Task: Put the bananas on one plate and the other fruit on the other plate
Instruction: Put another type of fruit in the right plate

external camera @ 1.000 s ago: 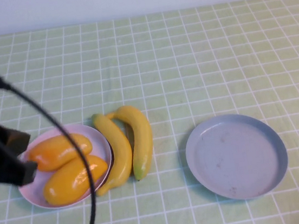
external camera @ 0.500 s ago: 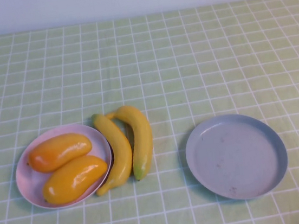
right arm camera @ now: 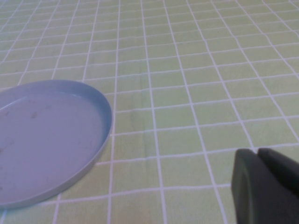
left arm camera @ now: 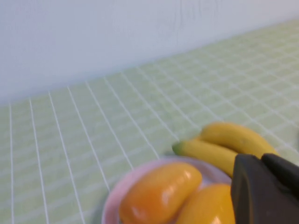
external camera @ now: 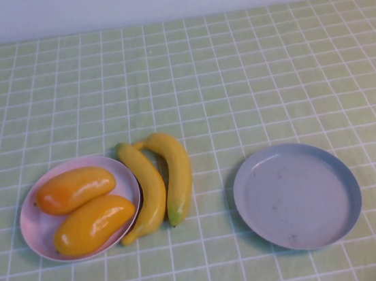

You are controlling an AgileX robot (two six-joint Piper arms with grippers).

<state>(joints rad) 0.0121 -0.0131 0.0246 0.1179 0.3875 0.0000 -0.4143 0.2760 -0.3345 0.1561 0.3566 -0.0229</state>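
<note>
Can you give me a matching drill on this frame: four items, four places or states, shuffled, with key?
Items:
1. bananas
2. orange fruits
3. grey-blue plate
4. left gripper

States:
A. holds nothing
B. on the pink plate
C. on the cloth between the plates
D. high beside the pink plate

Pairs: 1-C, 2-B, 3-A, 4-D. The right gripper sits past the grey-blue plate.

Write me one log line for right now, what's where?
mangoes: on pink plate | bananas: on table beside it | grey plate: empty | left gripper: by pink plate | right gripper: near grey plate
</note>
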